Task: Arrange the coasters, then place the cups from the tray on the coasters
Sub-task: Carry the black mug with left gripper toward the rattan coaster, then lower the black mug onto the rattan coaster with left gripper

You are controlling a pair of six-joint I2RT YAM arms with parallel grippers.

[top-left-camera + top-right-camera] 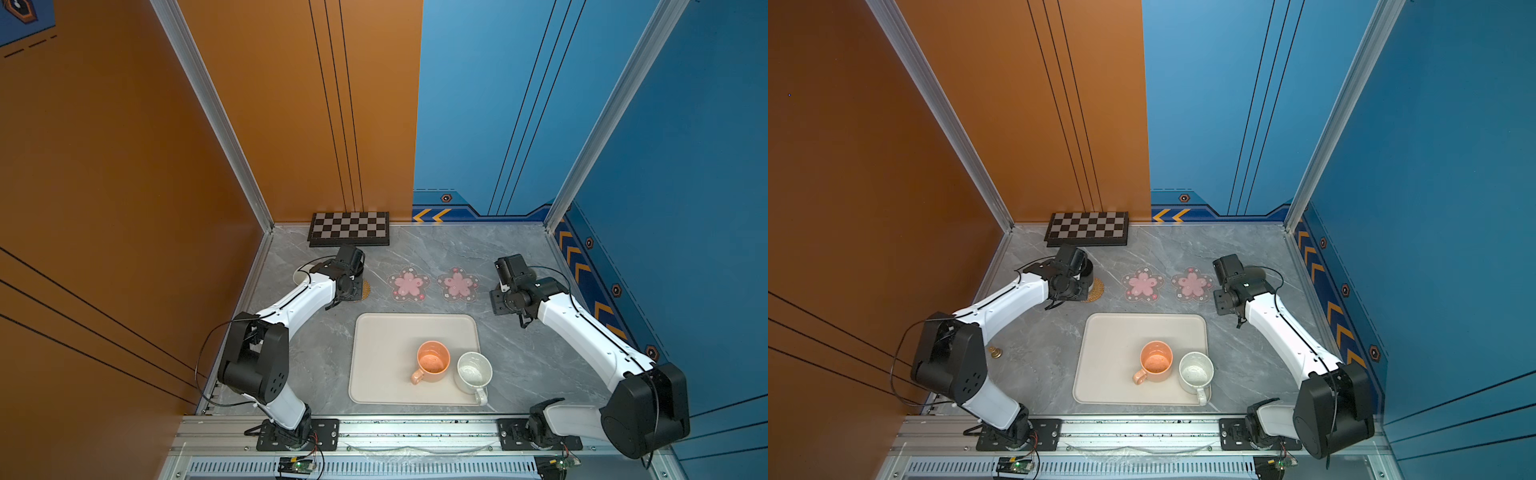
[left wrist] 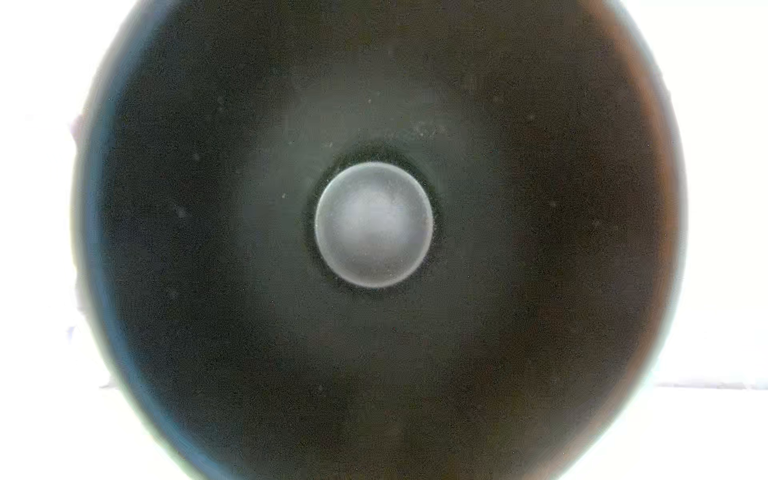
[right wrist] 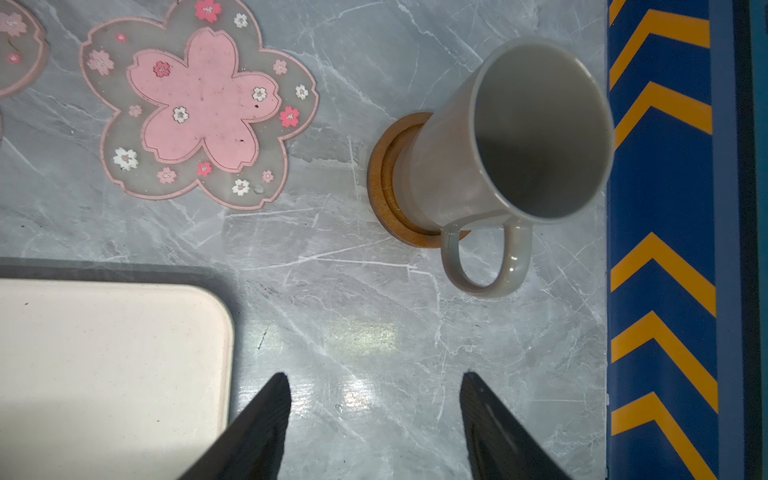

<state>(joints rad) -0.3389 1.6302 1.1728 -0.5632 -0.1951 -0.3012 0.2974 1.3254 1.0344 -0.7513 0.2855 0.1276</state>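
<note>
The left wrist view looks straight down into the black cup (image 2: pixel 374 224). My left gripper is shut on it over the tan rattan coaster (image 1: pixel 1096 289), its fingers lost in the dark. My right gripper (image 3: pixel 375 375) hangs open over bare table. Near it the tall grey cup (image 3: pixel 519 137) stands on the orange-brown wooden coaster (image 3: pixel 386 178). Two pink flower coasters (image 1: pixel 409 284) (image 1: pixel 458 284) lie bare behind the tray (image 1: pixel 382 332). The tray holds the orange cup (image 1: pixel 432 359) and the white speckled cup (image 1: pixel 473 372). A white-inside cup rim (image 1: pixel 300 275) shows behind the left arm.
A checkered board (image 1: pixel 349 228) lies against the back wall. A small brass piece (image 1: pixel 995 352) stands on the table beside the left arm. The blue chevron wall (image 3: pixel 665 208) runs close beside the grey cup.
</note>
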